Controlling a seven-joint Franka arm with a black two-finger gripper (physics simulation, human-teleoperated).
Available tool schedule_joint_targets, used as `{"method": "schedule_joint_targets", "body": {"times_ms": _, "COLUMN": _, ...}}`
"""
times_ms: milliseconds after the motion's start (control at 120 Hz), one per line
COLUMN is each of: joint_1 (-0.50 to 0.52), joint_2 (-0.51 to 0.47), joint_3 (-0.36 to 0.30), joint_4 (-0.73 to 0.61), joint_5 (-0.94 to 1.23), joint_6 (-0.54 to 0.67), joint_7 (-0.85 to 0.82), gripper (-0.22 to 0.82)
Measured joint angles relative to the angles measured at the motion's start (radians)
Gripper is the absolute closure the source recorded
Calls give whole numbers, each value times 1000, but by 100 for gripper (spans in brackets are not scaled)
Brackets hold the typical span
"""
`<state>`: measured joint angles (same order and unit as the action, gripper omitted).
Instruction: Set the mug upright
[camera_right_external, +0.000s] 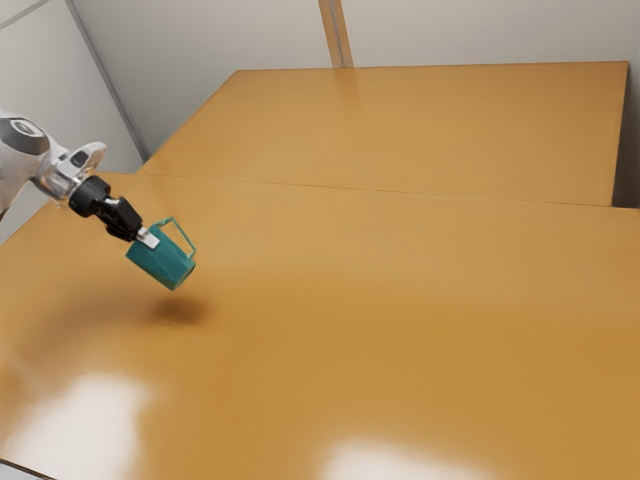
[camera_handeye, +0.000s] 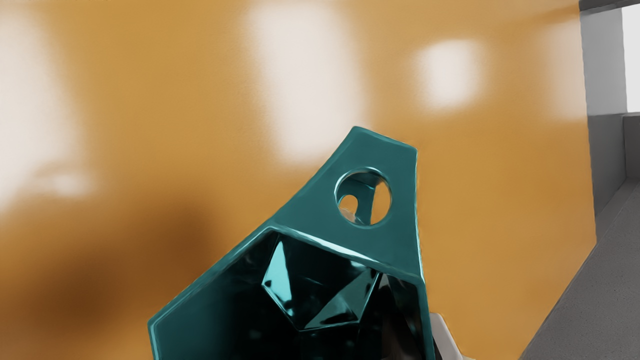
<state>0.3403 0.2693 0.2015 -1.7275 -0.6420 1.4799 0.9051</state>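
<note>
One arm (camera_right_external: 58, 180) slanting down, jaws clamped on tilted teal mug (camera_right_external: 163, 264), above table (camera_right_external: 400, 320)

Mug (camera_handeye: 315, 220) smooth, glossy, plastic-looking; table (camera_right_external: 400, 280) smooth, polished, wood-coloured, softly reflective

Can read no text, label, brand, number or sign in either view. Can make out a pale mark (camera_right_external: 28, 128) on the round dark cap (camera_right_external: 10, 131) of the arm (camera_right_external: 14, 165) (too small to tell, letter or emblem).
</note>
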Motion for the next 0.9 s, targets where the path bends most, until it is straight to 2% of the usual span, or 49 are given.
{"method": "schedule_joint_targets", "body": {"times_ms": 300, "joint_1": -304, "joint_2": -59, "joint_3": -10, "joint_4": 0, "joint_5": 292, "joint_6": 208, "joint_7": -130, "gripper": 78}}
{"method": "schedule_joint_targets", "body": {"times_ms": 392, "joint_1": -323, "joint_2": -93, "joint_3": -62, "joint_4": -9, "joint_5": 391, "joint_6": 259, "joint_7": -190, "gripper": 79}}
{"method": "schedule_joint_targets", "body": {"times_ms": 517, "joint_1": -327, "joint_2": -131, "joint_3": -112, "joint_4": -91, "joint_5": 472, "joint_6": 352, "joint_7": -269, "gripper": 79}}
{"method": "schedule_joint_targets", "body": {"times_ms": 725, "joint_1": -340, "joint_2": -177, "joint_3": -175, "joint_4": -236, "joint_5": 522, "joint_6": 514, "joint_7": -390, "gripper": 79}}
{"method": "schedule_joint_targets", "body": {"times_ms": 900, "joint_1": -342, "joint_2": -185, "joint_3": -198, "joint_4": -347, "joint_5": 544, "joint_6": 647, "joint_7": -472, "gripper": 79}}
